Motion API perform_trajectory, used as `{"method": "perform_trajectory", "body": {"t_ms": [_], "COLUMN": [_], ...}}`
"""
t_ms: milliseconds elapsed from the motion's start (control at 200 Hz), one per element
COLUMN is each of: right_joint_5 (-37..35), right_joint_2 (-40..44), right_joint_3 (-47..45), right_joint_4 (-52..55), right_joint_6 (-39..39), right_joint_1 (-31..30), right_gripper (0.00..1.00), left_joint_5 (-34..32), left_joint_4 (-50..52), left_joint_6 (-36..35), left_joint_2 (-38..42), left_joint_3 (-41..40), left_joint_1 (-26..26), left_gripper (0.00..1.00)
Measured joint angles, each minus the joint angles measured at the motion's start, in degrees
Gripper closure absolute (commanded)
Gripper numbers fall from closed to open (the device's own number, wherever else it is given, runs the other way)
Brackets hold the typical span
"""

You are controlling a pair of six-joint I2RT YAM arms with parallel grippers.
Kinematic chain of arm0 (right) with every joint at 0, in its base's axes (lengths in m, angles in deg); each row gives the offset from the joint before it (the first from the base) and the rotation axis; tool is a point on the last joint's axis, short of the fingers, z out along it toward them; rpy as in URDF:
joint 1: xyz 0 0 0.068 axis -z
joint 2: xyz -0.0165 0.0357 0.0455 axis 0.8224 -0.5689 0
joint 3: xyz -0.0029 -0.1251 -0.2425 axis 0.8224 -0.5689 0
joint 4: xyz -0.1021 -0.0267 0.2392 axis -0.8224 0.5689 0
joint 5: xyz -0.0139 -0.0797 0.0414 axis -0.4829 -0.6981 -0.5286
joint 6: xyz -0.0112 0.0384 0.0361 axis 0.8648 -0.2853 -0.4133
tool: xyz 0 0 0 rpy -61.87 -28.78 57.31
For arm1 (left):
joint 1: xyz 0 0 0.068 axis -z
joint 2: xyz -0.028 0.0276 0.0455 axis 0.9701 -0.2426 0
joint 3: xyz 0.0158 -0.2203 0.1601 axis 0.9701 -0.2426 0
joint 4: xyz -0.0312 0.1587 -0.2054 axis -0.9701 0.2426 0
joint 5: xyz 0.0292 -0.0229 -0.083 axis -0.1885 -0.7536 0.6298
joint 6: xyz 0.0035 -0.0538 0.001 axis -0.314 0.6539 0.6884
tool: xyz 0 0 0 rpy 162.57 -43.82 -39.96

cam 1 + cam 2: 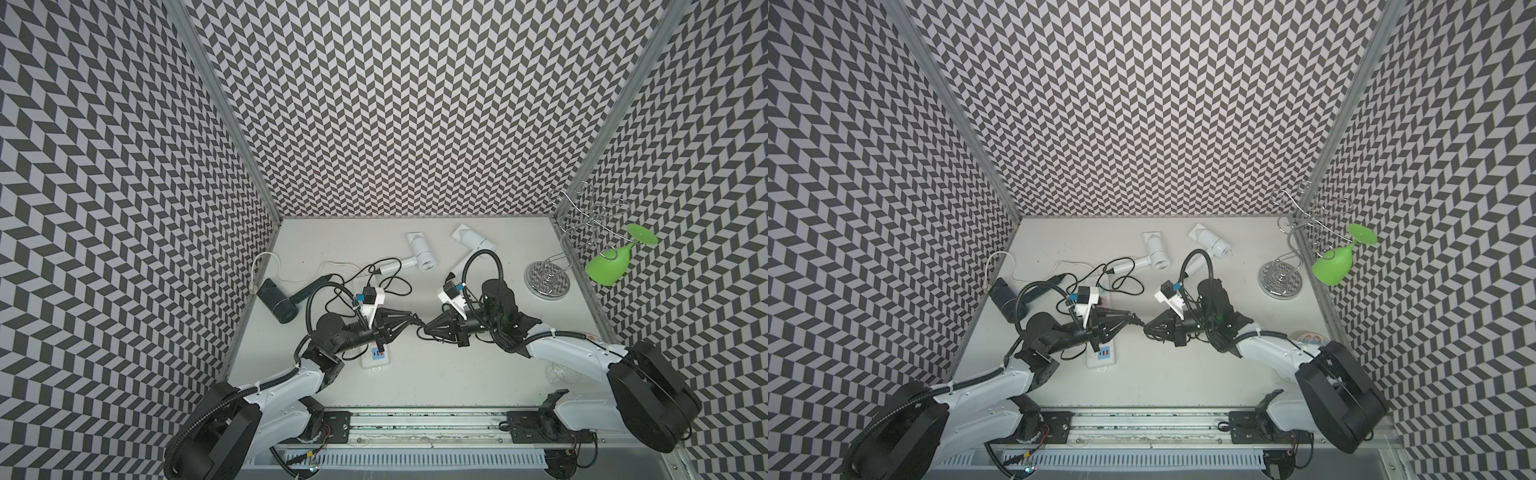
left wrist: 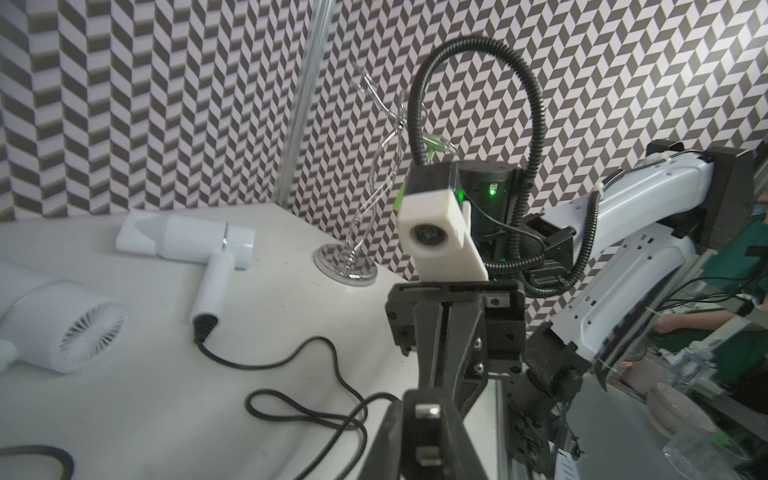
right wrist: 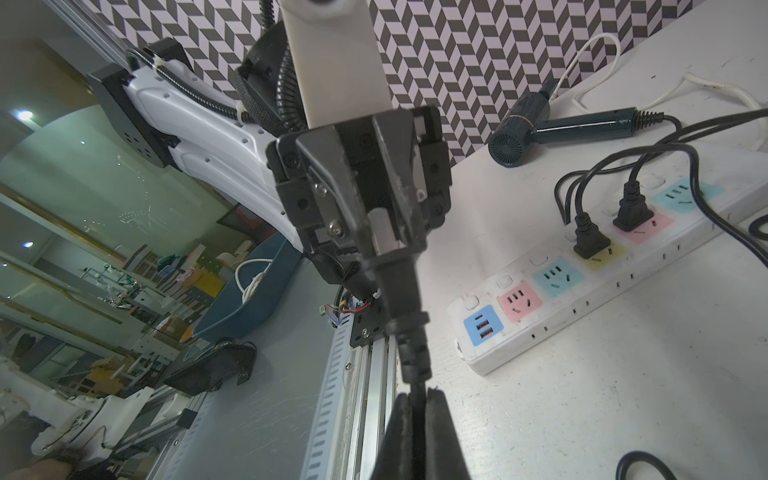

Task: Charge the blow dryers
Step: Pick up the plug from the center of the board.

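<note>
At the middle of the table (image 1: 419, 386), the left gripper (image 1: 415, 319) and the right gripper (image 1: 422, 331) were seen tip to tip in both top views, with 1 black plug (image 3: 399, 286) shared between them. The left gripper's jaws were drawn narrow and clamped on the plug body. In the left wrist view the plug's 2 metal prongs were seen pointing back between the fingers (image 2: 392, 440). The right gripper's jaws were pressed almost together, and the cord (image 3: 415, 361) just behind the plug was pinched between its fingertips. In the left wrist view a black cord was seen running from the handle of a white blow dryer (image 1: 473, 240) toward the grippers. That dryer was lying near the back of the table, not far from the wire rack (image 1: 546, 282). A second white blow dryer (image 1: 419, 254) was lying just beside it, and the dark blow dryer (image 1: 277, 305) was lying by the left wall. The power strip (image 1: 376, 362) was partly covered by the left arm, and 2 seated plugs (image 3: 590, 243) were already held in neighbouring sockets.
</note>
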Motion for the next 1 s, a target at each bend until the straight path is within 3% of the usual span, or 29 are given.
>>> {"method": "perform_trajectory", "body": {"t_ms": [85,371,771,851,1001], "right_joint_5": [0.1,0.1,-4.9,-7.4,-13.4], "right_joint_2": [-0.4,-1.0,0.1,1.9,7.2], "right_joint_3": [0.0,0.0,-0.4,-0.9,-2.1], "right_joint_4": [0.0,0.0,0.3,0.8,1.7], "right_joint_6": [0.0,0.0,-0.4,-0.7,-1.6], "right_joint_1": [0.0,0.0,0.1,0.6,2.2], "right_gripper": [1.00,0.96,0.45,0.30,0.23], "left_joint_5": [0.1,0.2,-0.4,-1.4,-4.2], "left_joint_4": [0.1,0.4,0.5,1.0,3.0], "left_joint_6": [0.0,0.0,0.5,0.4,0.2], "left_joint_2": [-0.1,-0.3,0.6,1.3,2.7], "left_joint_3": [0.0,0.1,0.1,0.1,0.1], "left_joint_1": [0.0,0.1,0.3,0.3,0.3], "left_gripper": [0.99,1.00,1.00,1.00,1.00]}}
